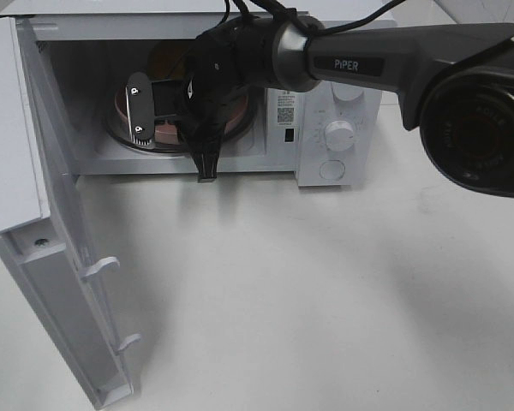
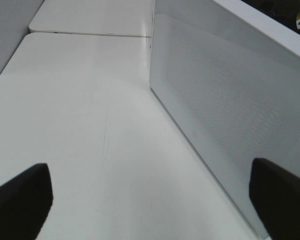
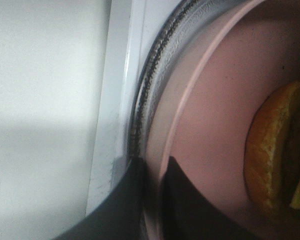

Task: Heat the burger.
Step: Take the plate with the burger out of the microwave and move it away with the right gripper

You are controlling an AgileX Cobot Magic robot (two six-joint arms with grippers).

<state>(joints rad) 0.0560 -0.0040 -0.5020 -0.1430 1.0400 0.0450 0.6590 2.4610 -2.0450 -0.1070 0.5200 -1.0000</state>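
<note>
Burger (image 3: 276, 150) sits on the pink plate (image 3: 215, 125), which rests on the glass turntable (image 3: 157, 85) inside the open microwave (image 1: 338, 137). We see the right gripper (image 3: 152, 172) clenched on the plate's rim, one finger on each side. From the high camera the right arm (image 1: 360, 64) blocks most of the cavity, so the burger is partly hidden there. The swung-out door (image 1: 34, 223) stands at the left. Our left gripper (image 2: 150, 200) hangs released above the white table (image 2: 80, 130) beside that door. Only part of the bun shows in the wrist view.
</note>
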